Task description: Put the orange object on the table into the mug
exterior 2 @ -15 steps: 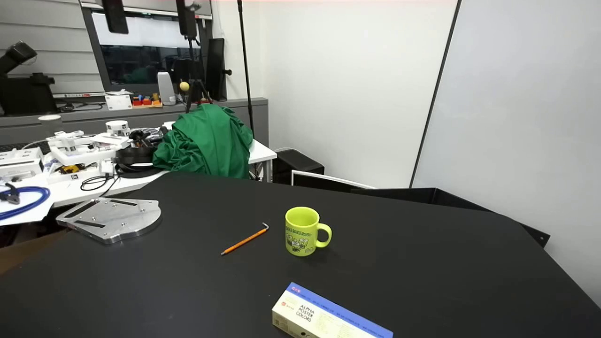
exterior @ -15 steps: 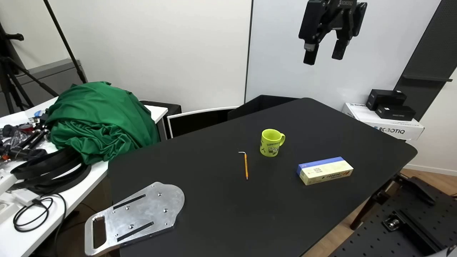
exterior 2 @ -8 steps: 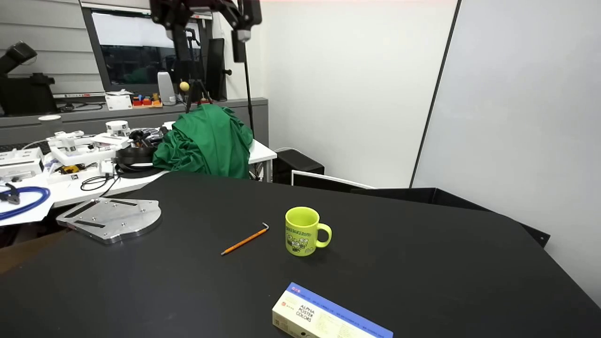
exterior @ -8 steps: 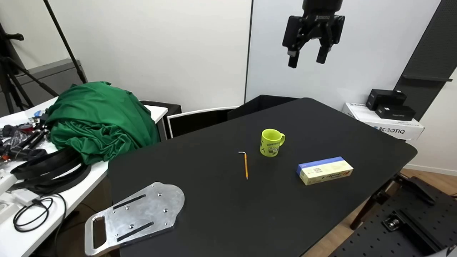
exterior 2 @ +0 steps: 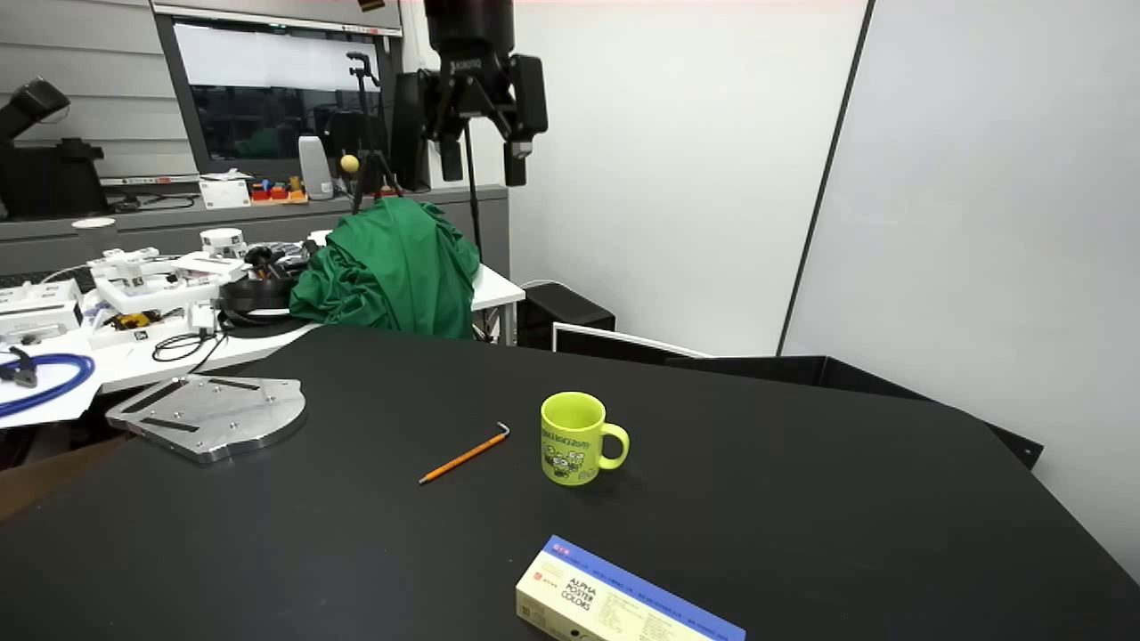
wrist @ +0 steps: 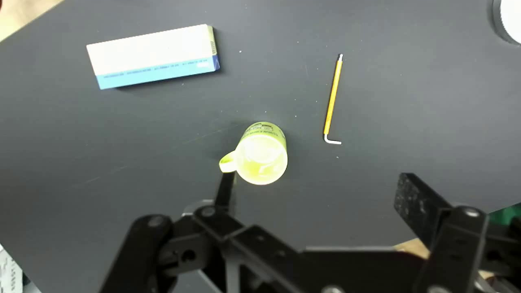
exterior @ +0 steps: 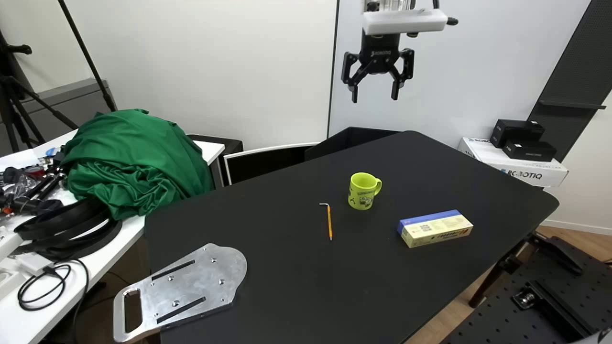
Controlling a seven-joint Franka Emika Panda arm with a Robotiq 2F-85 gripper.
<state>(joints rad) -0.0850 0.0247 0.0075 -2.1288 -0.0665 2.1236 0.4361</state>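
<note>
You are working in what looks like a robotics lab. Beside your black table (exterior: 287,286), a white desk (exterior: 33,324) carries blue tubing (exterior 2: 87,365) and loose hardware (exterior: 36,185). A drilled metal plate (exterior: 191,286) lies at the table's edge, and a white ROBOTIQ carton (exterior: 521,167) shows just past the table.

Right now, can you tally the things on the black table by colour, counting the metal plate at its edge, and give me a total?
Orange: 1, the stick with a bent silvery end
Yellow-green: 1, the mug
Pale yellow and blue: 1, the box
Silver: 1, the metal plate at the edge of the table
Total: 4
</note>
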